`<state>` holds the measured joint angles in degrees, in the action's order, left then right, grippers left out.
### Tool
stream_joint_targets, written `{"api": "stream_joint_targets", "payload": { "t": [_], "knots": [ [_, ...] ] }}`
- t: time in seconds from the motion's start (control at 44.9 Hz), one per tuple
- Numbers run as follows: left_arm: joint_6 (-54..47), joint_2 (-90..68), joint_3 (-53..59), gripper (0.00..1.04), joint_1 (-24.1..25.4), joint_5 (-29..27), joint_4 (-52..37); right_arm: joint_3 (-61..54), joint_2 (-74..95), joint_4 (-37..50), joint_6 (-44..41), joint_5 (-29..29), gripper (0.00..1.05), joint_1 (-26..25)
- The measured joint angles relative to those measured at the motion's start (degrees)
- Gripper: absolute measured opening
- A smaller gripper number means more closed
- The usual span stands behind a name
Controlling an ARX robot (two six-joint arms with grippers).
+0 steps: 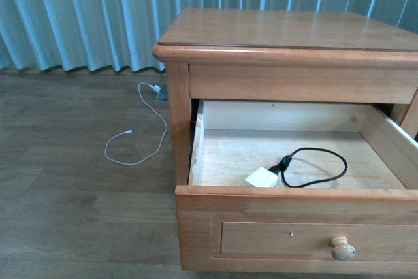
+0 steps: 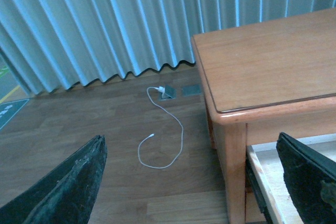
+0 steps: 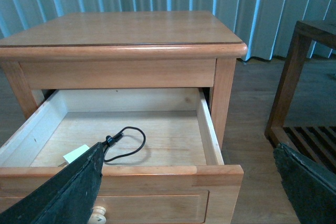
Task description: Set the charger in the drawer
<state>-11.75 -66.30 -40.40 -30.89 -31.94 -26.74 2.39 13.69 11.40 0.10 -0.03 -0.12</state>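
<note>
The small white charger block, judged light, best gripped across its sides, is pictured in the light-brown wooden drawer. The left tool and right tool are spread empty.

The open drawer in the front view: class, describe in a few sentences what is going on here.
The charger lies inside the drawer, its white block near the front wall and its black cable looped beside it. Neither hand holds anything: the left hand is open above the floor beside the nightstand, and the right hand is open in front of the drawer. The drawer stands pulled out. A thin white cable lies on the floor, untouched.
</note>
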Motion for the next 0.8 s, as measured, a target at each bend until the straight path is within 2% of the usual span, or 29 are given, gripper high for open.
{"api": "stream_joint_targets", "payload": {
  "t": [0.223,0.379,0.735,0.757,0.802],
  "knots": [
    [0.5,21.3,8.2,0.99,-1.8,-10.7,8.9,0.0,0.0,0.0,0.0,0.0,0.96,0.0],
    [2.8,34.6,12.6,0.99,-5.6,-19.3,16.9,0.0,0.0,0.0,0.0,0.0,0.96,0.0],
    [3.8,37.0,13.1,0.99,-6.7,-19.5,17.4,0.0,0.0,0.0,0.0,0.0,0.96,0.0],
    [4.0,37.2,13.1,0.98,-6.6,-18.9,17.6,0.0,0.0,0.0,0.0,0.0,0.96,0.0],
    [5.9,38.3,12.8,0.92,-4.9,-13.7,21.6,0.0,0.0,0.0,0.0,0.0,0.96,0.0]
  ]
}}
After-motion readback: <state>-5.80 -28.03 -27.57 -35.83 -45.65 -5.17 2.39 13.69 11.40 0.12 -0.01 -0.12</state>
